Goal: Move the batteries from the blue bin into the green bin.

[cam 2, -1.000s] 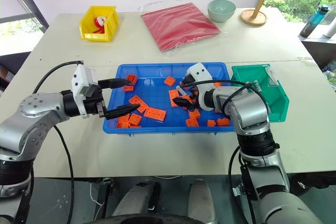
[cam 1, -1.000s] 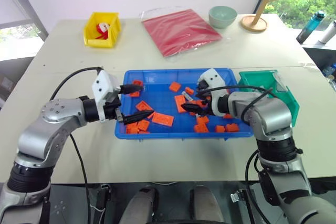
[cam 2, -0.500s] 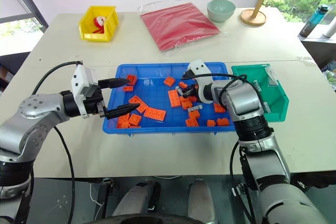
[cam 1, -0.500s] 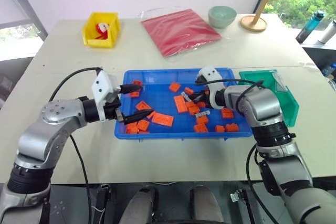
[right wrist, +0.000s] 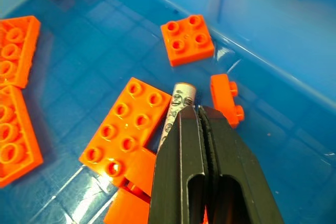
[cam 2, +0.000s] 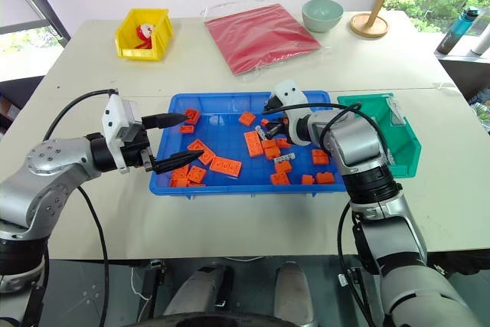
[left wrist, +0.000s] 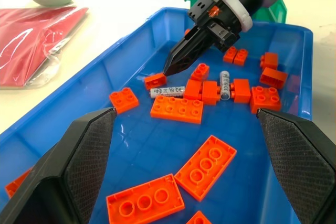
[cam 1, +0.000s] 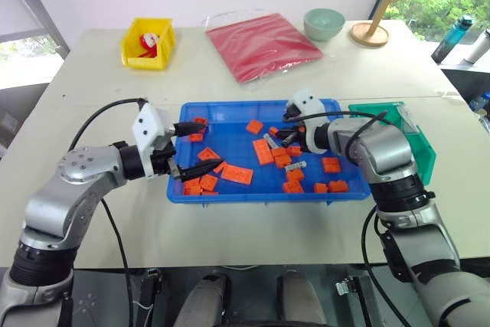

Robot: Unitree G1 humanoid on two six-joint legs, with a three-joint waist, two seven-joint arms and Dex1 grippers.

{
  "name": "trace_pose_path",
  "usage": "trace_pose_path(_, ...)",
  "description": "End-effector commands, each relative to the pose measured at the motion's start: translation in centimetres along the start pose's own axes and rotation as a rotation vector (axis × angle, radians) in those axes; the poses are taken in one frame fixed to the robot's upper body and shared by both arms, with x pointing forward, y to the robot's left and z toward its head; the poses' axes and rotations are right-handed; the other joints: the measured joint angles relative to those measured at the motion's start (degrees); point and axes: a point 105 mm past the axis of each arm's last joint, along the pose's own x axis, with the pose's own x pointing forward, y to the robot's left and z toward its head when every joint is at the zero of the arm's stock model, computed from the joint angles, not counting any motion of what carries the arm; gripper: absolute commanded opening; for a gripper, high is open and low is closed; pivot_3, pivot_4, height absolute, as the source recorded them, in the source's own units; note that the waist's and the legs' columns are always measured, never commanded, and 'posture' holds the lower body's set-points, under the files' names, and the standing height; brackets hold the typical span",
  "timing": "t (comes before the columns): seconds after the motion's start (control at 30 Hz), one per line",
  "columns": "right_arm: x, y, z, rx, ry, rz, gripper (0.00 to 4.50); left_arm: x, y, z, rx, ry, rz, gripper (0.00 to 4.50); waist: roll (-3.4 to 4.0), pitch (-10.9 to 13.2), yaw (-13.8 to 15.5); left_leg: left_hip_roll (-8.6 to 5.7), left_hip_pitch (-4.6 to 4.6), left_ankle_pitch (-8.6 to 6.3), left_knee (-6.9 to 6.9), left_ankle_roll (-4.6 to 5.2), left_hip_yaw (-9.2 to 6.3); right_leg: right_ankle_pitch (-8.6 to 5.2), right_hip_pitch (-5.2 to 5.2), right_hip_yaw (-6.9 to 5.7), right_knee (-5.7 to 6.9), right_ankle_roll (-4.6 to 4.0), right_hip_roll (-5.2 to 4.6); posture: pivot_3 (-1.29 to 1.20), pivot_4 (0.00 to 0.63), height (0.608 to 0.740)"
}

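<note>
The blue bin [cam 1: 253, 198] lies mid-table, strewn with orange bricks [cam 1: 237, 174]. Two batteries lie among them: one [right wrist: 178, 103] just under my right fingertips, another [left wrist: 224, 83] further toward the green bin. My right gripper [right wrist: 199, 111] hovers over the first battery with its fingers pressed together and nothing between them; I cannot tell whether it touches the battery. It also shows as a dark pointed tip [left wrist: 169, 69] in the left wrist view. My left gripper [cam 1: 195, 152] stands wide open and empty over the bin's left end. The green bin [cam 1: 375, 111] sits against the blue bin's right side.
At the back of the table are a yellow bin [cam 1: 148, 44] with a red-and-white item, a red plastic bag [cam 1: 264, 44], a pale green bowl [cam 1: 325, 23] and a wooden stand [cam 1: 373, 30]. Bottles [cam 1: 453, 38] stand off the table's right.
My right gripper has gone from open to shut, closing on nothing beside the battery. The left arm has kept still.
</note>
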Motion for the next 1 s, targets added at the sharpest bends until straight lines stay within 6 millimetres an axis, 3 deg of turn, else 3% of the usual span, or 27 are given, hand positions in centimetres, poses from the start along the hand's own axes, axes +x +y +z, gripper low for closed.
trace_pose_path(0.03, -0.4, 0.6, 1.1, -0.012, -0.042, 0.004, 0.05, -0.1, 0.2, 1.1, 0.039, -0.036, 0.007, 4.50, 0.00, 0.00, 0.00, 0.00, 0.00, 0.00, 0.00, 0.00, 0.00, 0.00, 0.00, 0.00, 0.00, 0.00, 0.00, 0.00, 0.150, 0.717)
trace_pose_path(0.17, -0.3, 1.1, 0.7, -0.001, -0.033, 0.022, 0.05, -0.1, 0.2, 1.1, 0.040, -0.036, 0.005, 4.50, 0.00, 0.00, 0.00, 0.00, 0.00, 0.00, 0.00, 0.00, 0.00, 0.00, 0.00, 0.00, 0.00, 0.00, 0.00, 0.00, 0.150, 0.717)
trace_pose_path(0.2, -0.3, 1.2, 0.5, 0.001, -0.029, 0.023, 0.28, -0.1, 0.2, 1.1, 0.040, -0.036, 0.005, 4.50, 0.00, 0.00, 0.01, 0.00, 0.00, 0.00, 0.00, 0.00, 0.00, 0.00, 0.00, 0.00, 0.00, 0.00, 0.00, 0.00, 0.150, 0.717)
trace_pose_path(0.27, -0.1, 1.2, -0.1, -0.011, -0.014, 0.014, 0.96, -0.1, 0.2, 1.1, 0.041, -0.036, 0.005, 4.50, 0.00, 0.00, 0.06, 0.00, 0.00, 0.00, 0.00, 0.00, -0.01, 0.00, 0.01, 0.00, 0.00, 0.00, 0.00, 0.00, 0.150, 0.717)
trace_pose_path(0.43, 0.0, 1.4, -0.4, -0.009, -0.010, 0.018, 3.42, -0.2, 0.2, 1.0, 0.041, -0.031, 0.009, 4.50, 0.00, 0.00, -0.04, 0.00, 0.00, 0.00, 0.00, 0.00, 0.00, 0.00, 0.00, 0.00, 0.00, 0.00, 0.00, 0.00, 0.150, 0.717)
trace_pose_path(1.0, 1.9, 0.3, -0.5, -0.009, 0.007, 0.014, 3.42, -0.3, 0.3, 1.1, 0.051, -0.029, 0.014, 4.50, 0.00, 0.00, -0.02, 0.00, 0.01, 0.00, 0.00, 0.00, 0.00, 0.00, 0.01, 0.00, 0.00, 0.00, 0.01, 0.00, 0.150, 0.717)
